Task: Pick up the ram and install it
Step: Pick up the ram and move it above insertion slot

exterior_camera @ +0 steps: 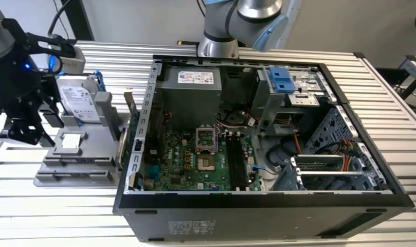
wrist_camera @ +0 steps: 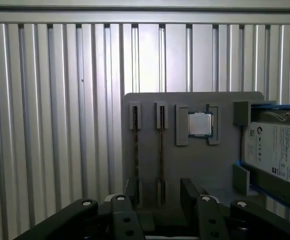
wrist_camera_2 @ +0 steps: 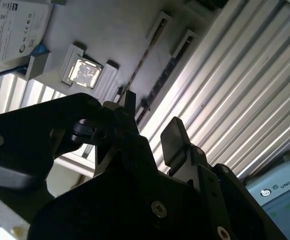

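1. Misalignment at the grasp is judged the nearest risk. The gripper (wrist_camera: 160,189) hangs with its fingers apart and nothing held, still well above the ram (wrist_camera: 160,150), which stands on edge in a slot of the grey holder (wrist_camera: 219,170). If the fingers were closed off-centre, the thin board could be tilted or jammed in its slot.
2. Contact with the neighbouring slot (wrist_camera: 135,117) is possible, since it lies just beside the ram. Whether a second stick is seated there cannot be told for certain. One finger could be brought down on it.
3. Disturbance of the processor chip (wrist_camera: 199,124) and the hard drive (wrist_camera: 277,150), set further along the same holder, could follow if the holder were dragged upward by a binding stick. Nothing is seen to fasten the holder to the tabletop (exterior_camera: 70,206), near whose edge at the exterior view's left it rests.
4. Collision in carriage is possible at the wall of the open computer case (exterior_camera: 150,98), which stands between the holder and the motherboard (exterior_camera: 187,164).
5. Faulty seating is judged the farthest hazard. The memory sockets (exterior_camera: 236,164) lie deep in the case near cables (exterior_camera: 300,144), so a stick held askew or reversed could be pressed in wrongly and the board strained.
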You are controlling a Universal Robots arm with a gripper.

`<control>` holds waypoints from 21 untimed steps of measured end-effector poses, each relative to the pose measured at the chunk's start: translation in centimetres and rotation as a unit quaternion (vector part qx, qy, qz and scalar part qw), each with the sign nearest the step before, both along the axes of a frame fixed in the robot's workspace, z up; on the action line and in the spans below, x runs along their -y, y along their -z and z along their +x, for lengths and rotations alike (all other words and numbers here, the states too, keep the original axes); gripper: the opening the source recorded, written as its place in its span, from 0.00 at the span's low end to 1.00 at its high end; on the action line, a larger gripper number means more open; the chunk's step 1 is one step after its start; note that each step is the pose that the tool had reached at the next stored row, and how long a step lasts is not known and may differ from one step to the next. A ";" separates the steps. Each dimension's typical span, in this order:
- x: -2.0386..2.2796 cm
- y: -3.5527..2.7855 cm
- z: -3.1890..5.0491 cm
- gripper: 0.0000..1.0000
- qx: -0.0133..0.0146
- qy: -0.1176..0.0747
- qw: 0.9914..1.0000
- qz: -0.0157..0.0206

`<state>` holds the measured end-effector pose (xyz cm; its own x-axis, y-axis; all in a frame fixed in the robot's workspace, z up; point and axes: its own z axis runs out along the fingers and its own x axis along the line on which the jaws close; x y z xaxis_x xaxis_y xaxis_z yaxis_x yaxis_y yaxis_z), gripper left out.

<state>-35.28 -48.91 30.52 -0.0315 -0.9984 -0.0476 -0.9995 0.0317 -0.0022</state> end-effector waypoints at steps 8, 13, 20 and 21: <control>0.02 1.44 0.02 1.00 0.000 0.000 1.000 0.000; 0.07 2.35 0.03 1.00 0.000 0.000 1.000 0.000; 0.82 3.66 0.03 1.00 0.000 0.000 1.000 0.000; 0.89 3.83 0.04 1.00 0.000 0.000 1.000 0.000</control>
<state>-35.24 -49.81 26.69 -0.0315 -0.9984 -0.0477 -0.9995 0.0316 -0.0024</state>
